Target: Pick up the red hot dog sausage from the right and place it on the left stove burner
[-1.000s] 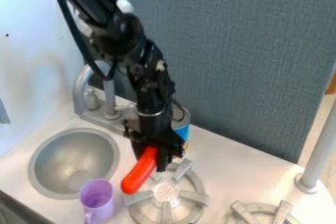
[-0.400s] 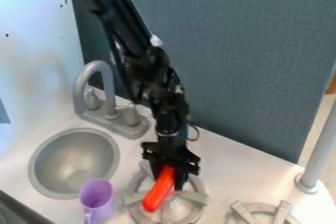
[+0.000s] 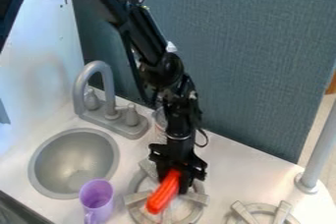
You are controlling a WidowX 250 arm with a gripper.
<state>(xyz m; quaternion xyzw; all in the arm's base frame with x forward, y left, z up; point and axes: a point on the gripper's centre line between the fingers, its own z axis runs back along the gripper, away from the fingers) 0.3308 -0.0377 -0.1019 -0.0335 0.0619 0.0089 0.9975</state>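
One red, rounded object (image 3: 162, 194) is clamped in the gripper (image 3: 177, 183), slanting down from it toward the purple cup, over the near stove burner (image 3: 139, 211). The purple cup (image 3: 97, 199) stands left of the gripper on the pale bench (image 3: 222, 173). Farther left and slightly higher is the round sink (image 3: 73, 163), with the grey faucet (image 3: 110, 105) above it. Behind the gripper's arm, a can (image 3: 159, 120) shows partly.

The sink (image 3: 73, 161) lies left of 2 burners (image 3: 195, 198), cup (image 3: 98, 210) between, can (image 3: 158, 126) seemingly behind.
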